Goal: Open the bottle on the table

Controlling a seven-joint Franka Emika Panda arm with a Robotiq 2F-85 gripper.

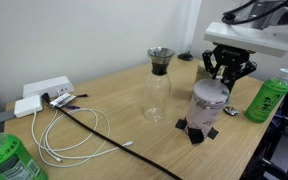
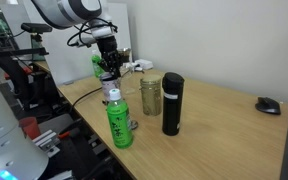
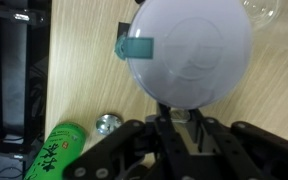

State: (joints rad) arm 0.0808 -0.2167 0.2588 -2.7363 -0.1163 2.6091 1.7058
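One gripper hangs above the edge of the bottle's cap in an exterior view; its fingers are nearly closed, but we cannot tell whether they touch the cap. The bottle stands upright near the table edge, beside the glass carafe. A green bottle stands close by. In the wrist view, the broad white cap fills the frame.

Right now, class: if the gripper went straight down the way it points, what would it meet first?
Most likely the bottle's white cap: the gripper hangs above the cap's edge, pointing down at it. The remaining gap is hard to judge.
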